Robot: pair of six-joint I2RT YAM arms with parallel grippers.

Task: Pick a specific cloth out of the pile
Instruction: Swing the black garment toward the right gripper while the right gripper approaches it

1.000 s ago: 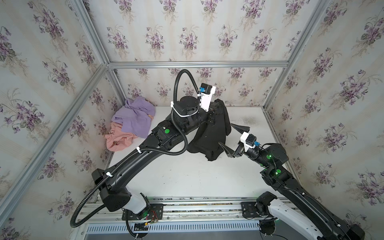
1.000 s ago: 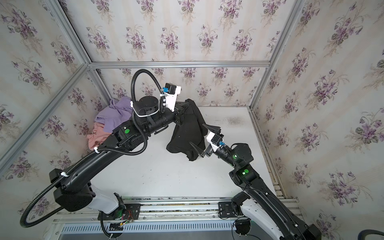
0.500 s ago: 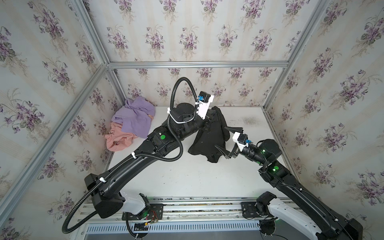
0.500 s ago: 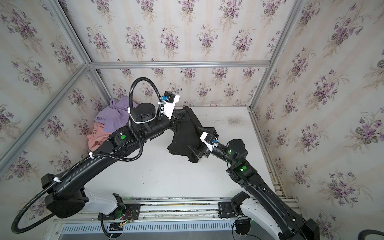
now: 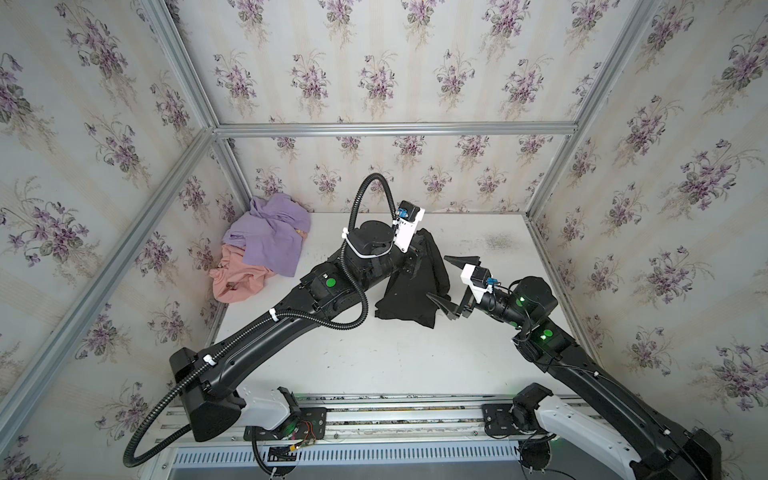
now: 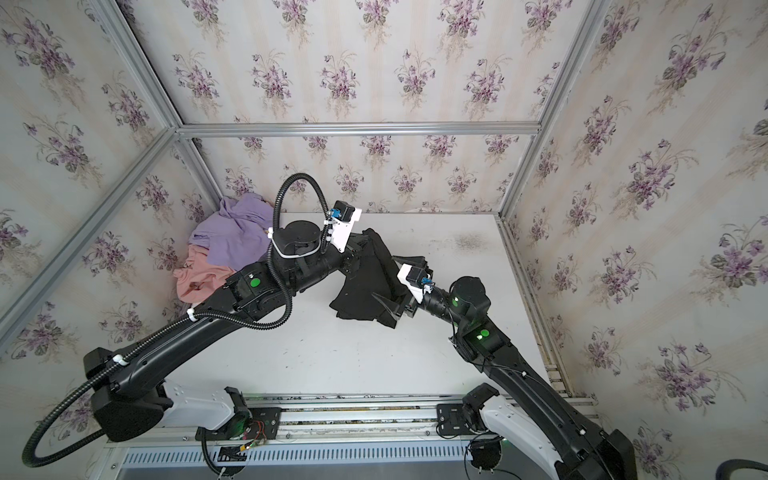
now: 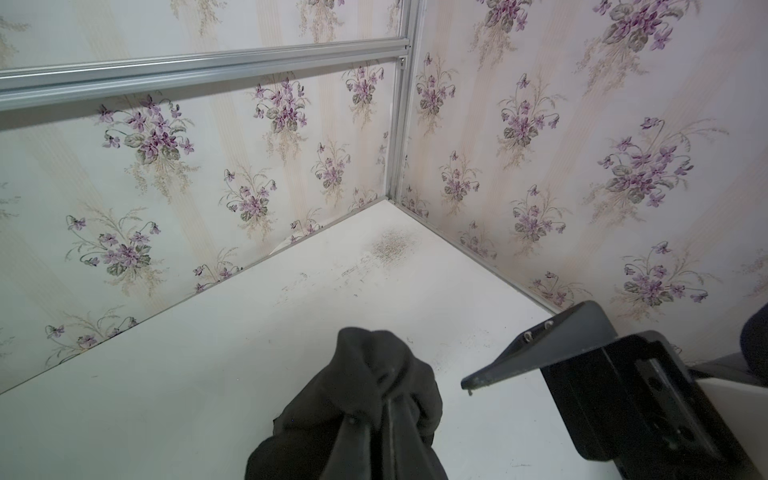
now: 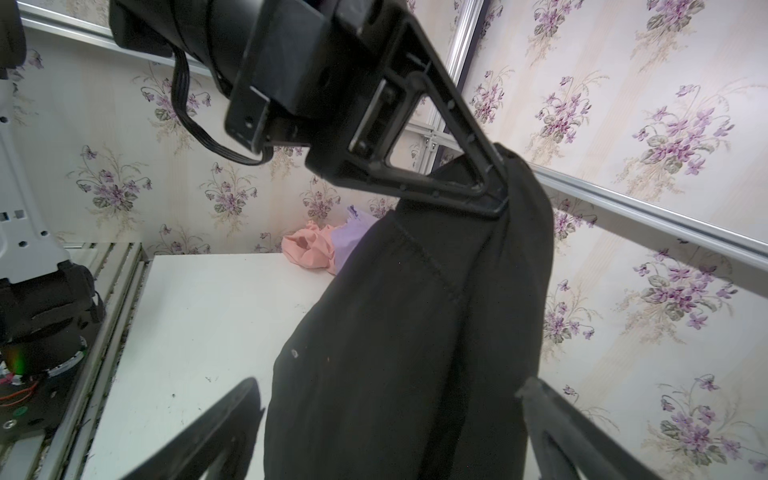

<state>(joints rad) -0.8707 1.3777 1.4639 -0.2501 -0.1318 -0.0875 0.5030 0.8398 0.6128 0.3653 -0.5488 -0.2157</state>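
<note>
cloth point(image 5: 415, 286): black, hanging over the surface point(image 5: 374, 361) centre, well apart from the pile point(image 5: 266, 245) | left fingers point(image 8: 465, 129): clamped on its top fold, so it hangs free | right fingers point(image 8: 216, 432): spread wide astride the drape, likely for a second hold

Cloth point(image 5: 415, 286) — plain black and soft, pinched at its top in the closed jaws of the left gripper point(image 8: 494, 195), hanging in long folds at the mouth of the right gripper's point(image 8: 388, 390) spread jaws. Pile point(image 5: 266, 245) — lilac over salmon-pink, crumpled, well apart from both.
</note>
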